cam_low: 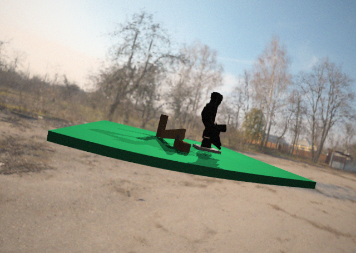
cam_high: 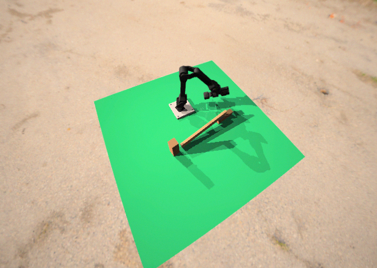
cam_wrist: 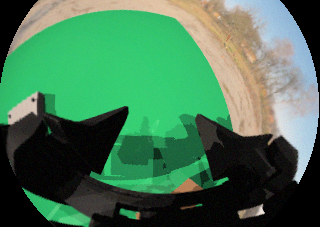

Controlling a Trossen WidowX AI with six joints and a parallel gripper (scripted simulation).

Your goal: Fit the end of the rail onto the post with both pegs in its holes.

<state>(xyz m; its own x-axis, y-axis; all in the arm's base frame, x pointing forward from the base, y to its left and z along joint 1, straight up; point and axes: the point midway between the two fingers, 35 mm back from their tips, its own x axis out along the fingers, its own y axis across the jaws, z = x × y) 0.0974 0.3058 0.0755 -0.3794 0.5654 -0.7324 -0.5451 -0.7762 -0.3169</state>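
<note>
Arm poised above the rail's far end. The gripper hangs released, jaws spread wide and holding nothing, over the table just beside the footboard block. The rail lies aslant: far end at the block, near end down on the table, close in front of the post but apart from it. The pegs are too small to make out in any view, and the wrist view shows only a sliver of wood below the fingers.

Likely hazards, as judged from this pose:
- A grasp taken near the block end would give little control of the near end; lifting there could pull the far end out of the bracket.
- A long rail held off-centre may sag or swing, so the holes could meet the pegs askew and jam part-way.
- Pushing the rail end against the post off-line might shift the post.
- Descending with jaws across the wrong axis could strike the rail and knock it sideways.

Count: one arm, one gripper, one rail, one post, one block, one base plate, one table.
</note>
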